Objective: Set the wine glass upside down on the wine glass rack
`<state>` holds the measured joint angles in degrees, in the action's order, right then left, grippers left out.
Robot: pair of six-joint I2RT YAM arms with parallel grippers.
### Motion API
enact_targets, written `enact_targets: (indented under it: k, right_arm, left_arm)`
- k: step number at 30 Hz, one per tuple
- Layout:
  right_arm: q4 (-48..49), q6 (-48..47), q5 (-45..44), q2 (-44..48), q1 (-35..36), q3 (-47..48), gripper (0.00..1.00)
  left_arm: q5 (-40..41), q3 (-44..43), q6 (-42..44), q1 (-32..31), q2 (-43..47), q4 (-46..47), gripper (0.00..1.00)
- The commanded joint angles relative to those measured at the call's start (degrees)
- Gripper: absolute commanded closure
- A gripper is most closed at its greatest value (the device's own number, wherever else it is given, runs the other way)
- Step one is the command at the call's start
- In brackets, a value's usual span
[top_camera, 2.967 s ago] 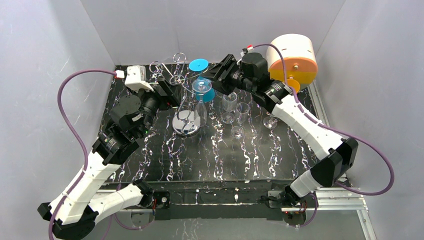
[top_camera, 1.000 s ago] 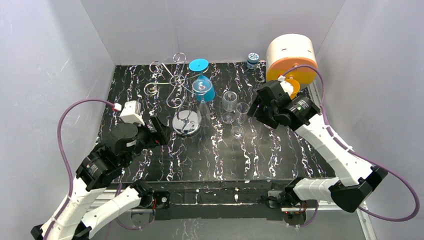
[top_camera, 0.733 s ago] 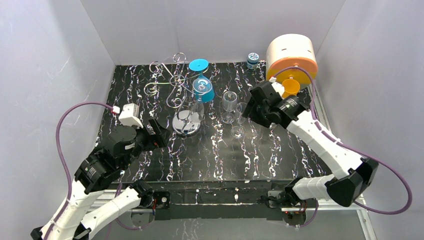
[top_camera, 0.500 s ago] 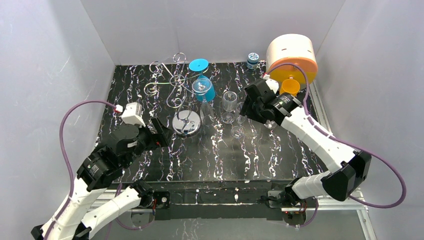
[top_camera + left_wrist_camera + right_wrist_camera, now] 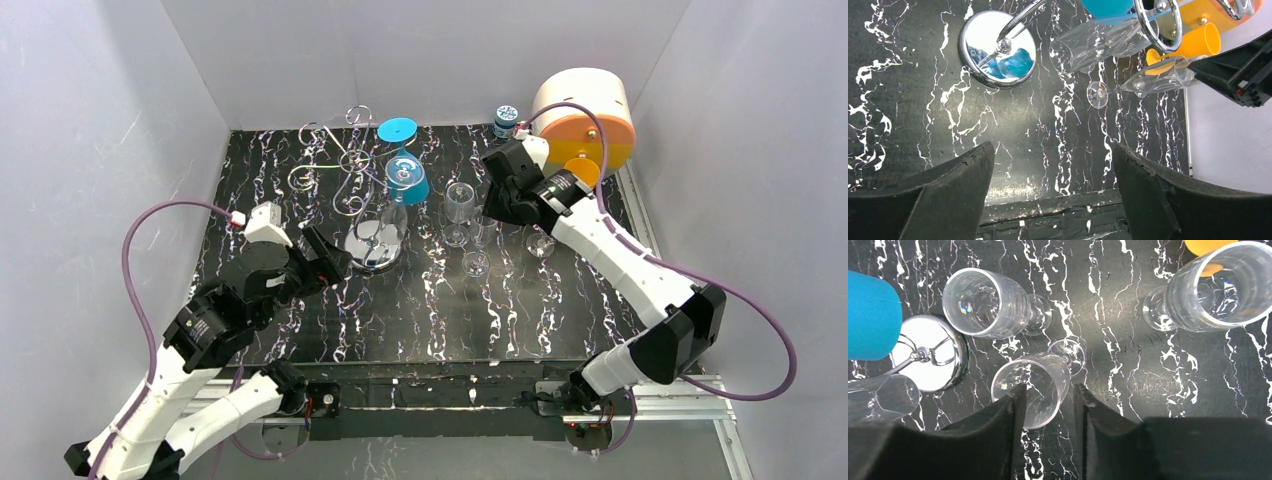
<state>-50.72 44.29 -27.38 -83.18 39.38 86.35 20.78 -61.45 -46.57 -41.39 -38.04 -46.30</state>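
Clear and upright on the surface (image 5: 1128,365), the wine glass (image 5: 1040,377) is seen just below the right fingers (image 5: 998,430), which are held slightly apart. The left fingers (image 5: 948,190) are spread wide near the wine glass rack (image 5: 983,35).

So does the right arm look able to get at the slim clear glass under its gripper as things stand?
Probably yes: the right gripper hangs open above the slim glass, its rim showing between the fingers. The wider glass close beside it could get brushed.
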Motion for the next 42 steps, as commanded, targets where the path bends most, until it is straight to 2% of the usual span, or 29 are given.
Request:
enact_targets:
  k: [1, 7, 15, 28, 36, 42]
  right_arm:
    - [1.9, -5.3, 2.0, -1.7, -0.4, 1.1, 0.57]
    - [-1.2, -10.1, 1.8, -1.5, -0.8, 2.0, 0.61]
    - [-1.6, -12.6, 6.1, -0.1, -2.6, -1.5, 0.62]
    - [-1.9, -14.4, 9.4, 1.9, -3.6, -1.6, 0.99]
    - [-4.3, -16.0, 12.9, 5.6, -3.6, -0.6, 0.99]
    - [0.4, -14.1, 25.5, 12.8, -3.2, -6.2, 0.99]
  left_arm:
    - [2.4, 2.2, -5.1, 0.0, 1.6, 0.7, 0.15]
    - [-7.6, 9.3, -9.5, 0.0, 3.5, 4.3, 0.15]
    - [-7.0, 13.5, -12.7, 0.0, 2.5, 9.3, 0.16]
    - [1.4, 17.8, -24.9, 0.0, 5.8, 10.0, 0.18]
    - [-1.0, 18.3, -35.9, 0.1, 2.1, 10.2, 0.18]
    - [-6.5, 20.9, -45.5, 0.0, 0.0, 13.9, 0.18]
